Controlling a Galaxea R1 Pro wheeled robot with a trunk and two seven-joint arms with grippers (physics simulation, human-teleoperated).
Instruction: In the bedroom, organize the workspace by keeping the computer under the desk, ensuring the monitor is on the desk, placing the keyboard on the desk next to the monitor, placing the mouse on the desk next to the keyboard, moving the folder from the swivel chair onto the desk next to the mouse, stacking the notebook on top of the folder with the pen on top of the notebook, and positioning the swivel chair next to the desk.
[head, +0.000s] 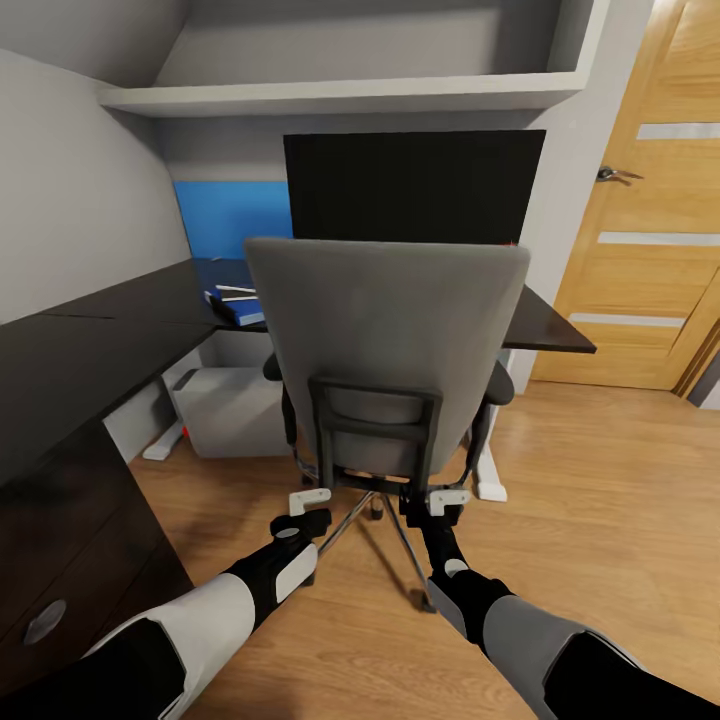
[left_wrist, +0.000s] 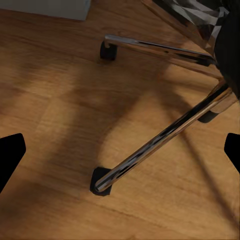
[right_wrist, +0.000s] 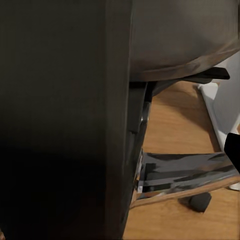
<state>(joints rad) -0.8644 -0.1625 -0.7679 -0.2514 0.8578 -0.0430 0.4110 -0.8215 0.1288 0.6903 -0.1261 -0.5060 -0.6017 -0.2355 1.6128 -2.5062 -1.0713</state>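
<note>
The swivel chair (head: 388, 360) is standing on the wood floor (head: 600, 480) with its grey back toward the robot and its seat facing the desk (head: 90, 340), already close in front of the monitor (head: 415, 185), so the step in hand looks to be the last one: positioning the chair next to the desk. Both arms are reaching low behind the chair, at the foot of the dark frame on its back. The left gripper (head: 308, 500) is hanging open over bare floor beside the chrome base (left_wrist: 165, 137), holding nothing; the right gripper (head: 447, 497) is sitting tight against the dark frame (right_wrist: 60, 120), and whether it is clamping that frame or just resting by it cannot be told. On the desk, the blue folder (head: 238, 308) is lying with something pale on top, too small to name, and the computer (head: 228, 408) is sitting beneath the desktop. The next move probably calls for a gentle, even push on the chair back, keeping it from swivelling or rolling skew on its castors (left_wrist: 100, 181), until the seat is tucking in by the desk edge.
</note>
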